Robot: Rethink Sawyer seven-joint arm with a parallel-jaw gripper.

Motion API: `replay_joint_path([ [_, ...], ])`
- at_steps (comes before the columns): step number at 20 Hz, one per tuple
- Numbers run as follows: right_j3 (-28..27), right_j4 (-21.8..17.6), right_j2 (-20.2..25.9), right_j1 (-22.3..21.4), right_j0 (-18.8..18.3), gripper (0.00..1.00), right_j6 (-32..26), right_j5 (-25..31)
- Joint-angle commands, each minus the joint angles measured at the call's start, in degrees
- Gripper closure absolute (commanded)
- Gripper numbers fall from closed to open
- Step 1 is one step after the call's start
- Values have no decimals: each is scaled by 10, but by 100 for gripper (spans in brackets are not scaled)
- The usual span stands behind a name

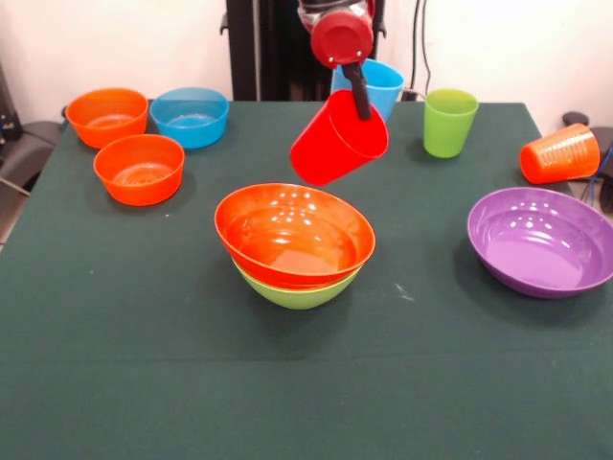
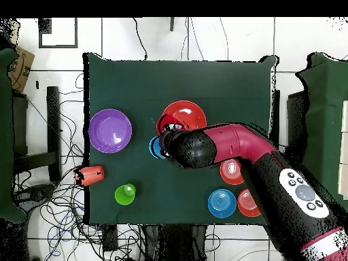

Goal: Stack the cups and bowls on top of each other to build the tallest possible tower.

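Observation:
My gripper (image 1: pixel 363 105) is shut on the rim of the red cup (image 1: pixel 335 142) and holds it tilted in the air, just above and behind the tower. The tower is the large orange-red bowl (image 1: pixel 294 233) nested in the large lime green bowl (image 1: pixel 298 291) at the table's middle. The light blue cup (image 1: pixel 383 84) is held in the air too, behind the red cup. The lime green cup (image 1: pixel 449 122) stands upright to its right. The orange cup (image 1: pixel 560 153) lies on its side at the right edge. In the overhead view my arm (image 2: pixel 224 146) hides the red cup and part of the orange-red bowl (image 2: pixel 183 115).
The large purple bowl (image 1: pixel 541 240) sits at the front right. Two small orange bowls (image 1: pixel 107 115) (image 1: pixel 140 169) and the small blue bowl (image 1: pixel 191 116) are grouped at the back left. The dark green table (image 1: pixel 144 364) has cables beyond its edges in the overhead view.

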Motion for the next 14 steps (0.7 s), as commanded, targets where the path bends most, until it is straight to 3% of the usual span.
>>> replay_joint_path([
  [1,-49,-54,-35,44,11,100,1,24],
  [14,-85,-72,-32,72,7,100,-19,39],
])
